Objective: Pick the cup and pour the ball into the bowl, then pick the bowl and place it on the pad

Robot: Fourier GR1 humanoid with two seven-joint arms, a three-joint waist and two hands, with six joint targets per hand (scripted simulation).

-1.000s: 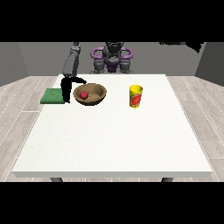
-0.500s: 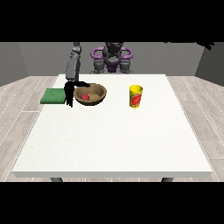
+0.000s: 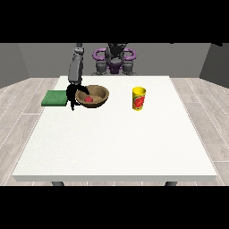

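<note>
Upper left: black hand (image 3: 73, 95) is curling around one brown wooden bowl's (image 3: 99, 99) rim, one red ball (image 3: 89, 99) lying inside; one green square pad (image 3: 55, 98) and one yellow cup (image 3: 139, 98) are flanking it on the white surface (image 3: 116, 143).

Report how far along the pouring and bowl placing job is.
Done: the red ball lies in the brown bowl, and the yellow cup stands upright on the table. In hand: the robot hand at the view's left is at the bowl's rim. Left: moving the bowl onto the green pad.

Wood-look bowl (image 3: 93, 95), glossy cup (image 3: 139, 98), matt table (image 3: 116, 138)
</note>
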